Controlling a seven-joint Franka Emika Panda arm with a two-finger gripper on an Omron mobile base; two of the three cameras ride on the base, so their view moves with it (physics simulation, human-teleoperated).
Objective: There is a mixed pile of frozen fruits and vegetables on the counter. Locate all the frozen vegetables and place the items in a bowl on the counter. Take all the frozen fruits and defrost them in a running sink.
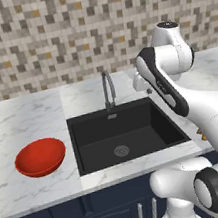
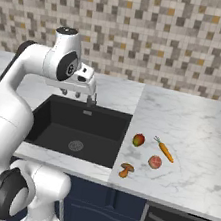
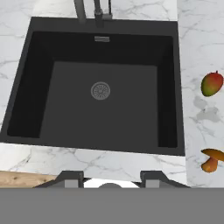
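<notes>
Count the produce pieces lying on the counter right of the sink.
4, all on the counter: a red-green fruit nearest the sink, an orange carrot farther right, a reddish round piece below it, a brown mushroom near the front edge.

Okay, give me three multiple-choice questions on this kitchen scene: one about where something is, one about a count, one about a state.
1. Where does the red bowl sit?
A. on the counter, on the opposite side of the sink from the produce
B. inside the sink
C. beside the carrot

2. How many produce pieces lie on the counter?
A. two
B. four
C. six

3. What is the sink's state?
A. full of fruit
B. holding the bowl
C. empty

Answers:
1 A: the sink separates the bowl from the produce.
2 B: mango, carrot, reddish fruit, mushroom.
3 C: only the bare basin and drain are visible.
</notes>
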